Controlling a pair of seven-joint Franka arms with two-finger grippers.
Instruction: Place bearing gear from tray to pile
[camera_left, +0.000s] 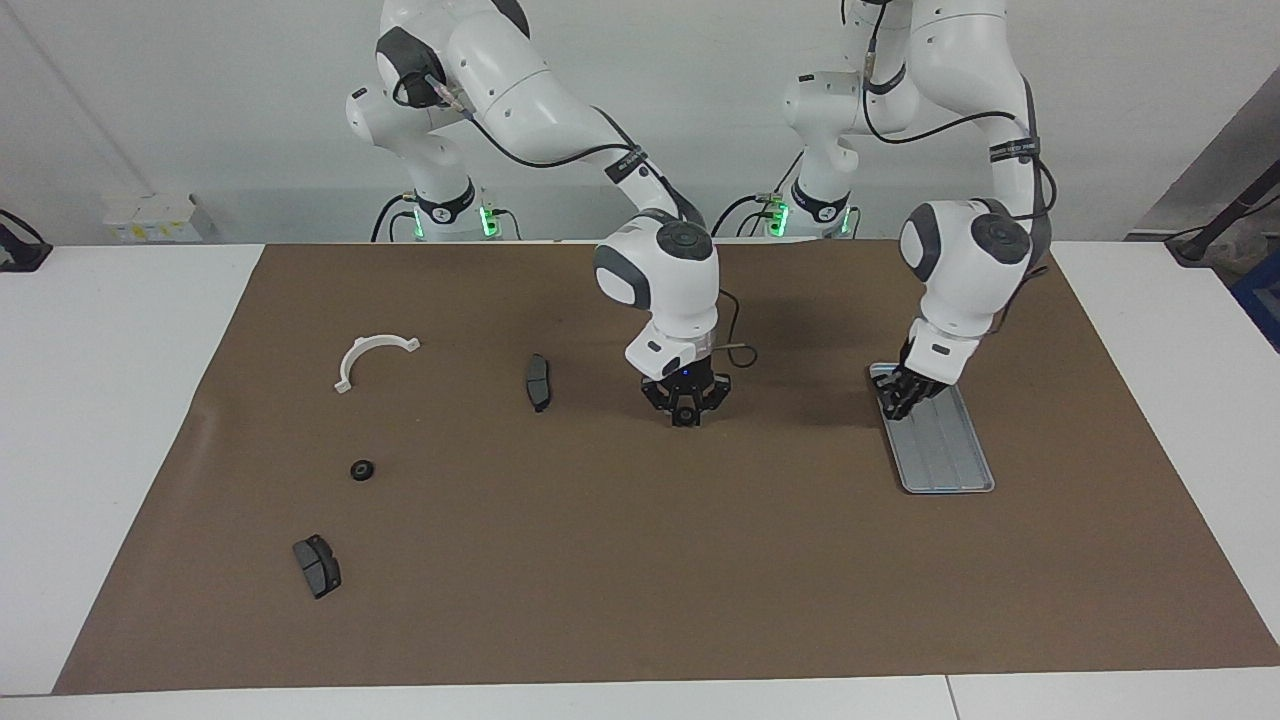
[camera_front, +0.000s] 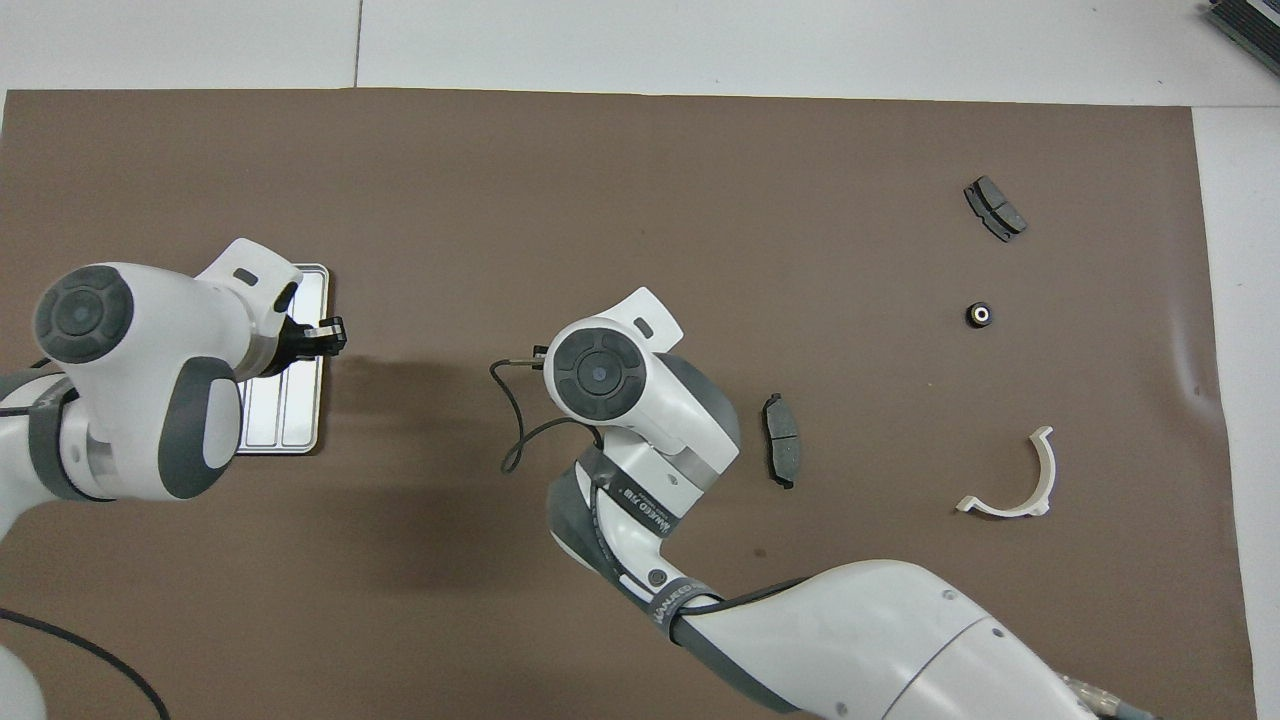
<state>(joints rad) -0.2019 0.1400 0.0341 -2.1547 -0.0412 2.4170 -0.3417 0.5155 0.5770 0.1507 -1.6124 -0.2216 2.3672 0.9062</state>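
The bearing gear (camera_left: 362, 469), a small black ring, lies on the brown mat among the pile parts, toward the right arm's end; it also shows in the overhead view (camera_front: 980, 314). The pile is a white half-ring bracket (camera_left: 372, 357) (camera_front: 1030, 480) and two dark brake pads (camera_left: 538, 382) (camera_left: 317, 565). The grey ribbed tray (camera_left: 945, 450) (camera_front: 285, 420) lies toward the left arm's end with nothing in it. My left gripper (camera_left: 897, 400) (camera_front: 328, 337) is over the tray's long side nearer the right arm. My right gripper (camera_left: 686, 415) hangs over the mat's middle, beside the nearer brake pad.
The brown mat (camera_left: 640, 560) covers most of the white table. A thin cable (camera_front: 515, 430) loops off the right wrist. The right arm's wrist hides its gripper in the overhead view.
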